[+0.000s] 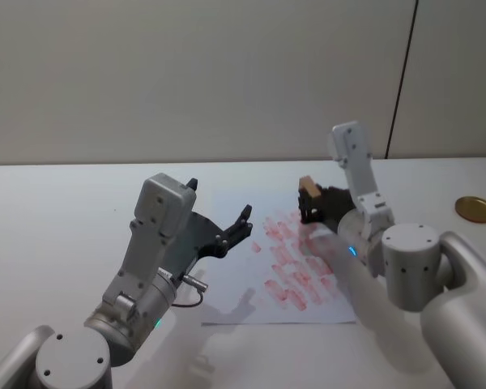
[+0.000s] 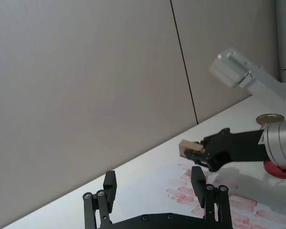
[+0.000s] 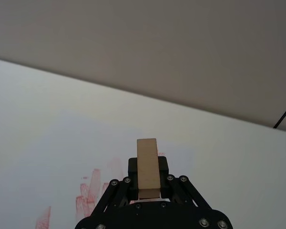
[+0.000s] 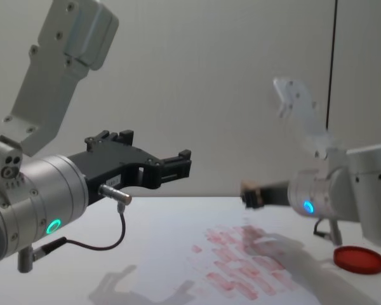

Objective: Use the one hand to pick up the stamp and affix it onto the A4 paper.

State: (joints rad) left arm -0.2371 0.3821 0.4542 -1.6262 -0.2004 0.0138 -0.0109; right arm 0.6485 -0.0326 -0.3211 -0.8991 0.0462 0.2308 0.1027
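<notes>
While clamped on the stamp (image 3: 148, 168), the right pincer (image 1: 311, 204) hovers right of centre in the head view, raised over the far part of the red-marked A4 paper (image 1: 296, 279). That block is pale tan wood, oblong, plain-faced. Left pincer (image 2: 154, 183) hangs spread apart centre-left, above the tabletop (image 1: 57, 211).

Two silver-white arms with black grippers.
Left arm (image 4: 32, 197) and right arm (image 1: 409, 263) made of fat round tubes, with boxy white blocks higher up and small dark screw holes on the round end caps. Blue-green light (image 4: 53, 226) on each wrist. Left gripper (image 2: 154, 181) black, with two flat fingers and tiny silver screws. Thin dark cable (image 4: 108, 244) looped under a little silver plug (image 4: 114, 194). Right gripper (image 3: 148, 167) black too, dotted with shiny screws.
</notes>
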